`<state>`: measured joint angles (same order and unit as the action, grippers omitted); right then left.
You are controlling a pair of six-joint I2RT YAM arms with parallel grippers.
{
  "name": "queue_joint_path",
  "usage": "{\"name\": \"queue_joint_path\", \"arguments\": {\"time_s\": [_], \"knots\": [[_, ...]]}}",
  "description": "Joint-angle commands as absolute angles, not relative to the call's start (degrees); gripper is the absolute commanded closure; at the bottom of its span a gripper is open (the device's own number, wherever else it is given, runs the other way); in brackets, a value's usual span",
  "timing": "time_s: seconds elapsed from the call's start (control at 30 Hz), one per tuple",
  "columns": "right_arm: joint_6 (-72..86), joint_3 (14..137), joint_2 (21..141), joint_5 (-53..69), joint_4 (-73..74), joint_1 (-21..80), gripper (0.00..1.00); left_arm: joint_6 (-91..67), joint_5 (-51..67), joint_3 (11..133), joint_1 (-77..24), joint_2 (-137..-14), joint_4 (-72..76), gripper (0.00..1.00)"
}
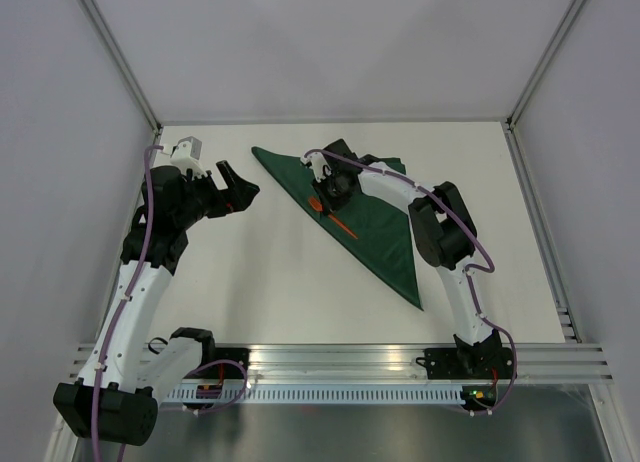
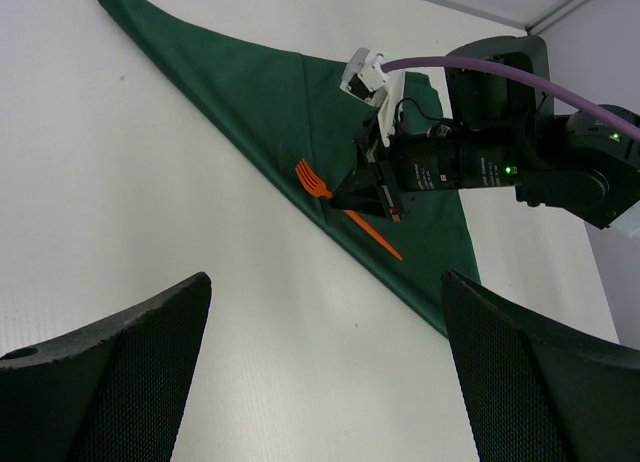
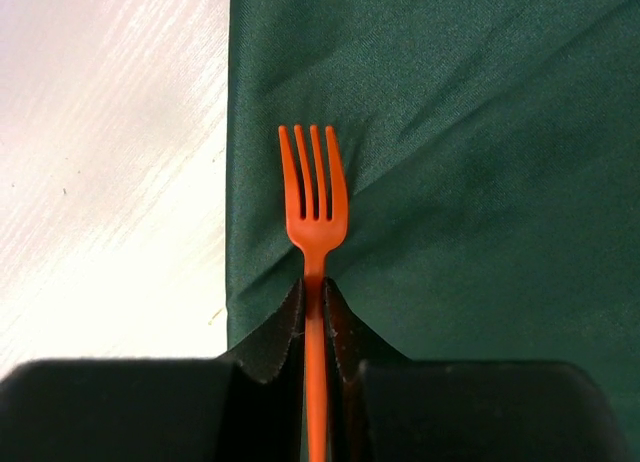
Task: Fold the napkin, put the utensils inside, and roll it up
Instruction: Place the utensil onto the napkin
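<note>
The dark green napkin (image 1: 385,237) lies folded into a long triangle on the white table, also seen in the left wrist view (image 2: 250,102) and the right wrist view (image 3: 480,132). An orange-red fork, the utensil (image 1: 336,218) (image 2: 313,180) (image 3: 314,197), rests on the cloth near its long left edge. My right gripper (image 1: 328,200) (image 2: 352,196) (image 3: 315,288) is down over it, both fingers pressed against the handle just below the tines. Left of the napkin, my left gripper (image 1: 236,190) (image 2: 325,278) hangs wide open above bare table with nothing between its fingers.
White walls with metal frame posts (image 1: 120,57) close in the table on the left, back and right. A slotted metal rail (image 1: 340,362) runs along the near edge by the arm bases. A narrow rail (image 1: 545,232) lines the right side.
</note>
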<state>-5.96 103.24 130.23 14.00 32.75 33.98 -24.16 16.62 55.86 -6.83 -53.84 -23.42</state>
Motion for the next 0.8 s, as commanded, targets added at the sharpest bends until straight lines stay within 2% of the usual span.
{"name": "queue_joint_path", "arguments": {"time_s": [0.0,0.77], "knots": [[-3.1,106.7,127.3,12.5,35.7,34.0,0.89,-25.4,18.0,55.8,-6.6,-54.1,-21.4,0.01],[1.6,107.6,129.0,13.2,37.0,34.5,0.90,-25.5,18.2,55.3,-6.6,-53.6,-21.0,0.01]]}}
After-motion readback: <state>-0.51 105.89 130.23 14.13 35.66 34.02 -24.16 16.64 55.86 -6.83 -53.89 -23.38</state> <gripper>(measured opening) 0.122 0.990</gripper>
